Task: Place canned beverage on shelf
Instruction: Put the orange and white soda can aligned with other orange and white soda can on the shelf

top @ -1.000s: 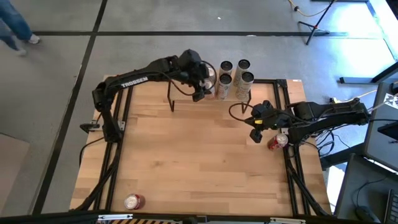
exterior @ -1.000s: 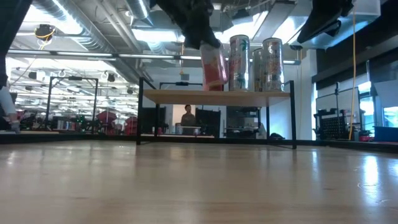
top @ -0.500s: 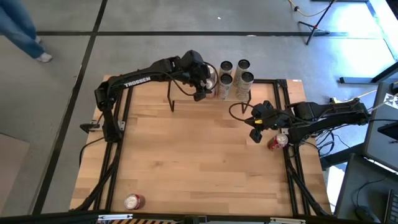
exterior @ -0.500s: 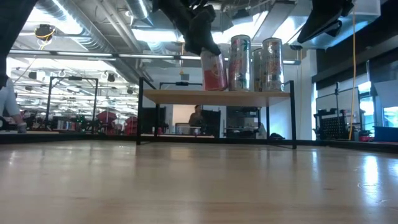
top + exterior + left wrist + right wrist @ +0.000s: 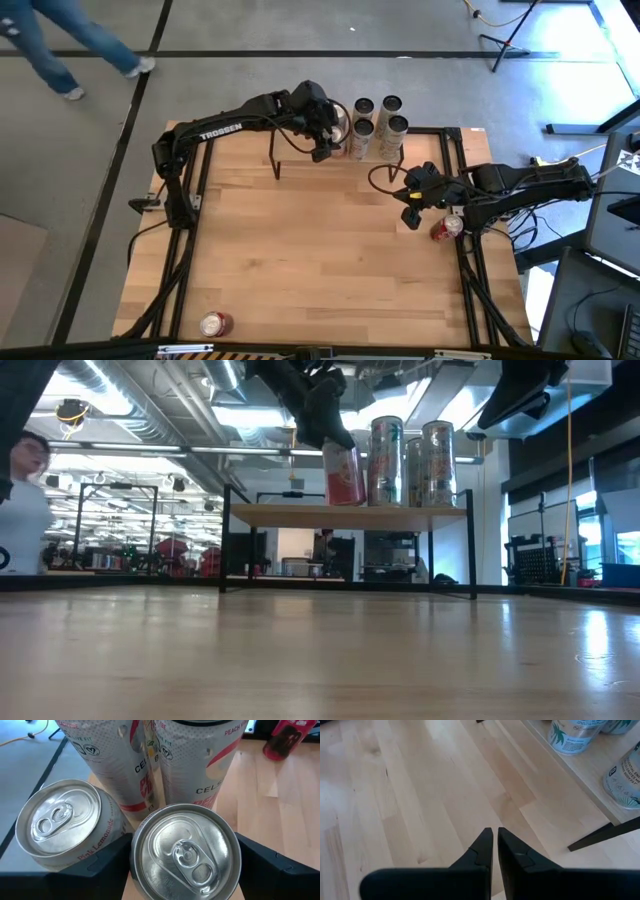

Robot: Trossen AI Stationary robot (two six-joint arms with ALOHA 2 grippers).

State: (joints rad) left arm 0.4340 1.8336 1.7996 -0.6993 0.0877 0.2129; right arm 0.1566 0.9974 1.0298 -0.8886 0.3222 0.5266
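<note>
A: Where's my left claw (image 5: 333, 128) right now?

B: Over the shelf (image 5: 350, 514), at the near-left of the can cluster; its fingers (image 5: 280, 870) sit either side of the pink can (image 5: 344, 472), and in the low view that can stands on the board, leaning a little.

A: Gripped, or let go?

B: I see the fingers close along its sides, fairly wide apart; I can't tell from here whether they press it or have let go.

A: And its neighbours?

B: Four tall cans (image 5: 389, 124) stand upright on the same board, just beside it; in the wrist view a Pink Lemonade can (image 5: 62, 827) sits right against mine.

A: The right claw (image 5: 494, 851)?

B: Pinched closed, holding nothing, hovering above the counter (image 5: 310, 250) near its right edge; a red can (image 5: 446, 227) lies by that arm; another red can (image 5: 214, 323) lies at the near-left corner.
</note>
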